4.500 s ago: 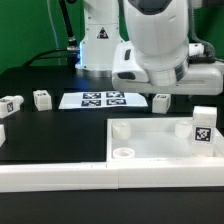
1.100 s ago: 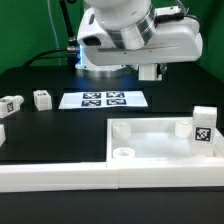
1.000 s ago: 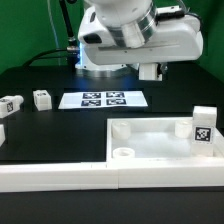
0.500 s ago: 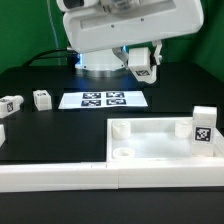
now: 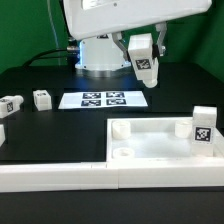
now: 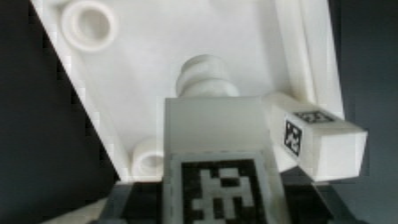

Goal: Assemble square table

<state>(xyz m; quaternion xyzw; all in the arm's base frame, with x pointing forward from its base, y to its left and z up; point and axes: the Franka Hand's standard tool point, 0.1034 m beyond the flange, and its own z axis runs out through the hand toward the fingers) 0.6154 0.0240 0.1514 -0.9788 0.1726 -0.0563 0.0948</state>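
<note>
My gripper (image 5: 144, 52) is shut on a short white table leg (image 5: 145, 62) and holds it in the air behind the square table top, tag toward the exterior camera. The table top (image 5: 160, 146), a white tray with a raised rim and round corner sockets, lies at the exterior view's lower right. Another tagged leg (image 5: 203, 126) stands upright at its near right corner. In the wrist view the held leg (image 6: 222, 140) points down at the table top (image 6: 151, 95), with the standing leg (image 6: 317, 137) beside it. The gripper (image 6: 222, 205) clamps the leg's tagged end.
Two loose tagged legs (image 5: 10, 103) (image 5: 41, 98) lie on the black table at the exterior view's left. The marker board (image 5: 105, 99) lies flat behind the top. A long white bar (image 5: 55, 172) runs along the front edge. The robot base (image 5: 98, 55) stands at the back.
The arm picked the leg up from the table beside the marker board. Over the last second it rose and the leg turned so its tag faces the exterior camera.
</note>
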